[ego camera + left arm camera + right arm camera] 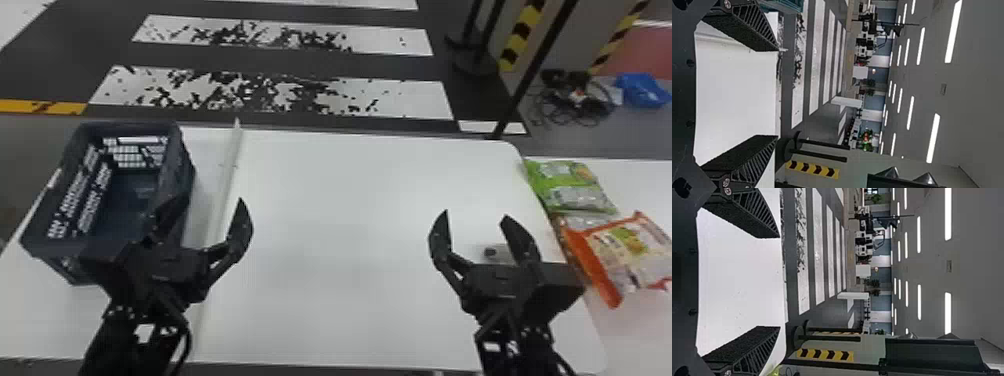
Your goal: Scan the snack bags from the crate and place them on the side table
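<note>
Finishing well likely means easing the wide, empty left claw (207, 202) and right claw (475, 215) back without nudging the crate (177, 155) or the bags (632, 245) on the bench (642, 180).

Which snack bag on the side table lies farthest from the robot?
The green snack bag: it lies beyond the snack bag with orange edges, which is closer to the robot.
</note>
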